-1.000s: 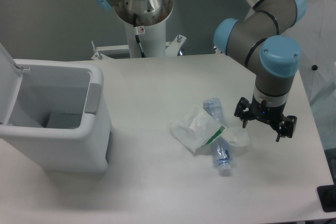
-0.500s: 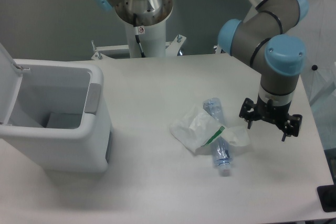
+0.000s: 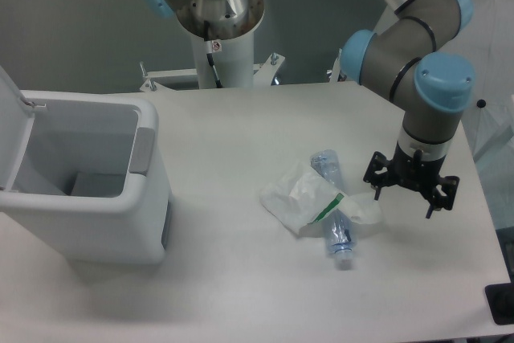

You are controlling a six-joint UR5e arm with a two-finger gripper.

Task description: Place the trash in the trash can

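Note:
The trash lies mid-table. A crumpled white wrapper (image 3: 301,197) with a green mark rests over a crushed clear bottle (image 3: 335,213), whose white cap points toward the front edge. The trash can (image 3: 80,178) stands at the left with its lid flipped up and its inside showing. My gripper (image 3: 403,202) hangs open just right of the trash, fingers pointing down, with nothing between them. It is well above the wrapper's height.
The arm's white pedestal (image 3: 217,34) rises at the back of the table. A dark object (image 3: 502,303) sits at the front right corner. A white panel (image 3: 490,78) stands off the table's right side.
The gripper first shifted right and slightly up, away from the trash, then came back a little to the left. The trash and the can have not moved.

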